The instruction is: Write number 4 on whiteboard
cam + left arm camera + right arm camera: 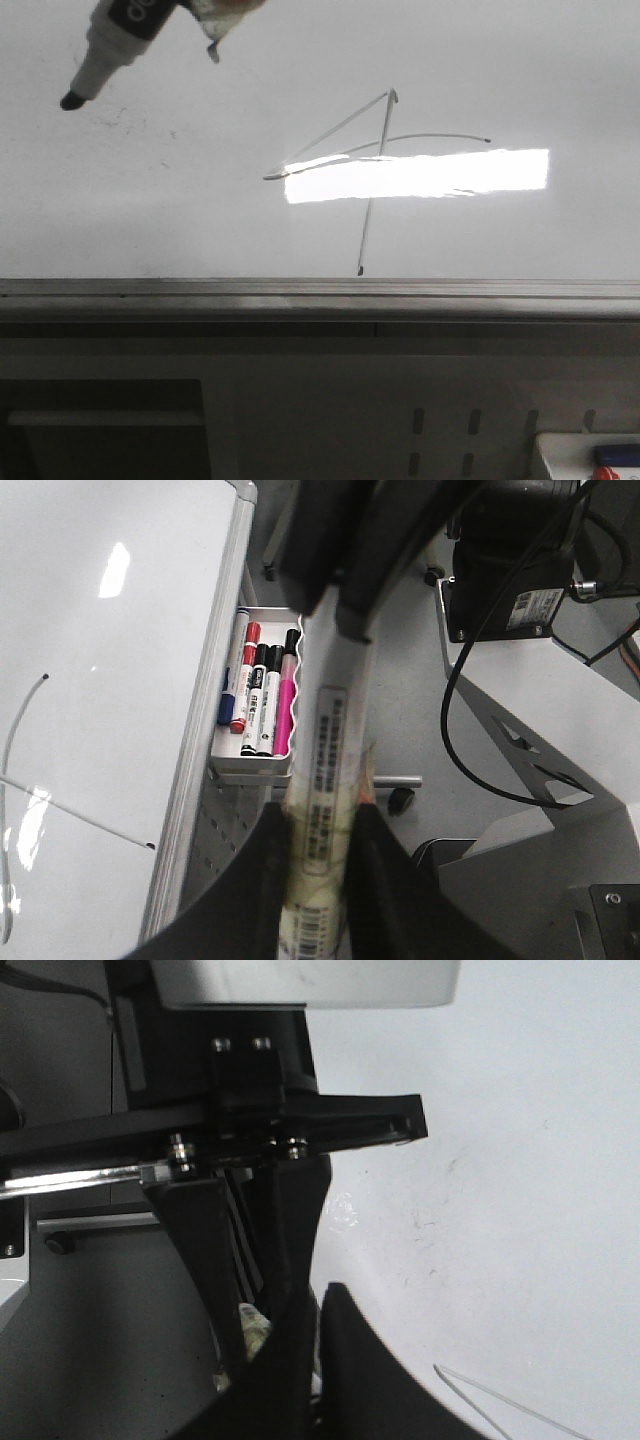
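Observation:
The whiteboard [150, 220] fills the upper front view, and the number 4 [380, 150] is drawn on it in thin dark lines. A black-tipped marker [115, 40] hangs at the top left, its tip [72, 100] just off the board and well left of the 4. In the left wrist view my left gripper [325, 815] is shut on the marker's labelled, taped barrel [330, 740], with the whiteboard [100, 680] and strokes of the 4 [80, 815] beside it. My right gripper [320, 1295] is shut on the other end of the marker, next to the whiteboard [500, 1160].
A grey metal rail [320, 290] runs along the board's near edge. A white tray [250, 765] holds several markers beside that rail. Bright glare [420, 175] lies across the 4. The left arm's black gripper body [300, 1130] sits just ahead of my right fingers.

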Tool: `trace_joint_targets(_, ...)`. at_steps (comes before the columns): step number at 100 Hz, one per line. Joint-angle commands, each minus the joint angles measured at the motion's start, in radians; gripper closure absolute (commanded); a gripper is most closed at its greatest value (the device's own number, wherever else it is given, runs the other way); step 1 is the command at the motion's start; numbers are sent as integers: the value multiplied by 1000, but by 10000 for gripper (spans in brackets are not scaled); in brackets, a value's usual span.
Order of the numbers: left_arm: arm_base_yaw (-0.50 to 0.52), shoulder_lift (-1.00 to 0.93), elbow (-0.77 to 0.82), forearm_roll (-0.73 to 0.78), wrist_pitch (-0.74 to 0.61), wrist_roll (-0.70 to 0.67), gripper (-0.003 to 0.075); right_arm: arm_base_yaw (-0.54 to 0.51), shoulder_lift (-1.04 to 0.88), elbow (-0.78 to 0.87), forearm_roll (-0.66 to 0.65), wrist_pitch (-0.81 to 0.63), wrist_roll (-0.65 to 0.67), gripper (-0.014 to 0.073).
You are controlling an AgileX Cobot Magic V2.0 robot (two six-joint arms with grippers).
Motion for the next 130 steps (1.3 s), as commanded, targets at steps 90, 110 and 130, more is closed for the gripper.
trace_joint_targets(90,1,105,245,-531,-655,-11,741,0,-199,-15,-181,78,126,653)
trace_joint_targets(110,-20,105,301,-645,-886,-11,741,0,-286,36,-298,128,273,653)
trace_joint_targets(130,-70,105,301,-667,-1095,-11,741,0,-330,63,-341,159,334,653)
